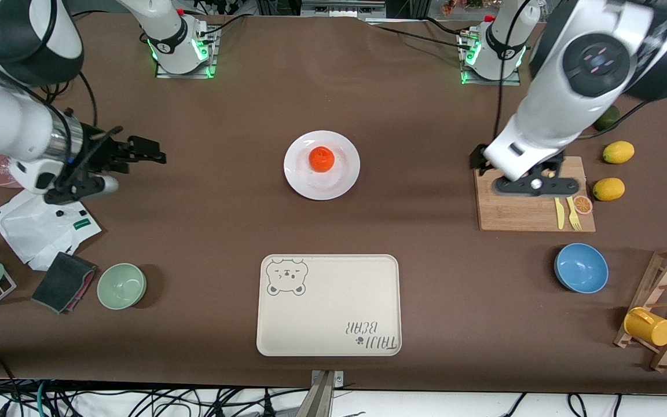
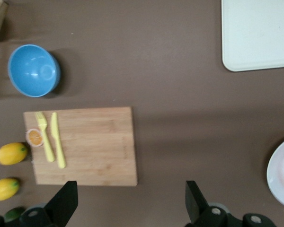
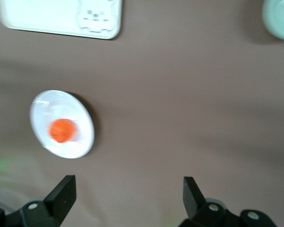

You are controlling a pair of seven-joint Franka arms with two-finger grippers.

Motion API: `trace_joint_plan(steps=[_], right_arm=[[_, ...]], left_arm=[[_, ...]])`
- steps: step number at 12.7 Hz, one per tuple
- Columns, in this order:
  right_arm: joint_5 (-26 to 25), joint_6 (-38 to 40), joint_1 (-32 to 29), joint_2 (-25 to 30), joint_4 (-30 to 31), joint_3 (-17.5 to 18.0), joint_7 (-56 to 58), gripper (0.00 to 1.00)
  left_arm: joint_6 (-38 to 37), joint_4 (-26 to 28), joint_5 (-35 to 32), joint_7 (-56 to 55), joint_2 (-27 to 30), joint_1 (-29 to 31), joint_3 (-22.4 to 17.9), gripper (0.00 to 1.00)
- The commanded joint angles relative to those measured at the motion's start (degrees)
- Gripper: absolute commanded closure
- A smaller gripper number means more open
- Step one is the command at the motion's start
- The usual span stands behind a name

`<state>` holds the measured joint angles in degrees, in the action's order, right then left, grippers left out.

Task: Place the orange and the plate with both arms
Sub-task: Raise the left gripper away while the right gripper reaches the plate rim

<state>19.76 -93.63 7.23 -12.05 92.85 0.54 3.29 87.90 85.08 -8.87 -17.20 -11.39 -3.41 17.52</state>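
Observation:
The orange (image 1: 321,159) sits in the middle of the white plate (image 1: 322,190), which stands at the table's centre. Both also show in the right wrist view: the orange (image 3: 62,130) on the plate (image 3: 80,144). My right gripper (image 1: 151,149) is open and empty over bare table toward the right arm's end, apart from the plate; its jaws (image 3: 128,196) stand wide. My left gripper (image 1: 535,184) is open and empty over the wooden cutting board (image 1: 513,215); its jaws (image 2: 130,201) stand wide. The plate's rim (image 2: 281,172) shows at the edge of the left wrist view.
A cream bear-print tray (image 1: 327,304) lies nearer the front camera than the plate. A blue bowl (image 1: 581,267), two lemons (image 1: 618,152), a yellow knife and fork (image 1: 567,213) and a rack with a yellow mug (image 1: 648,326) are at the left arm's end. A green bowl (image 1: 121,285) and papers (image 1: 44,229) are at the right arm's end.

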Motion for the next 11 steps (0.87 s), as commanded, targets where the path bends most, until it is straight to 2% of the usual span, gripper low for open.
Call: trace_joint_plan(steps=[1,3,4,6,7,8,9,11], right_arm=[[7.7,-1.4,0.1,-4.6,0.0,0.0,-0.6,0.0],[12.2,-2.0,0.2,-6.7,1.0,0.0,0.4,0.0],[13.2,-4.2,0.2,-7.4,2.8,1.1,0.8,0.0],[16.3,-10.2,0.2,-7.5,8.9,3.2,7.0,0.0],[20.4,-13.0,0.2,-7.6,12.2,3.8,10.2,0.0],[24.1,-14.5,0.2,-8.0,14.4,4.8,13.5,0.0],[25.3,-17.4,0.2,-8.0,16.9,5.3,16.3,0.0],[27.0,-24.2,0.2,-8.0,21.4,8.7,20.1,0.0]], left_arm=[[-5.4,-2.8,0.7,8.1,1.6,3.1,-0.2,0.0],[-4.1,2.0,3.4,11.5,5.8,3.4,-3.8,0.0],[-1.3,6.6,5.5,12.6,9.6,3.1,-6.9,0.0],[5.8,16.9,7.5,15.3,15.5,3.1,-9.7,0.0],[8.1,19.3,7.6,15.7,16.6,3.1,-10.4,0.0],[9.6,20.6,7.6,16.7,17.4,3.1,-10.5,0.0],[9.4,19.8,7.6,18.1,16.8,3.1,-10.4,0.0],[7.5,17.4,7.6,18.3,14.9,3.2,-10.1,0.0]])
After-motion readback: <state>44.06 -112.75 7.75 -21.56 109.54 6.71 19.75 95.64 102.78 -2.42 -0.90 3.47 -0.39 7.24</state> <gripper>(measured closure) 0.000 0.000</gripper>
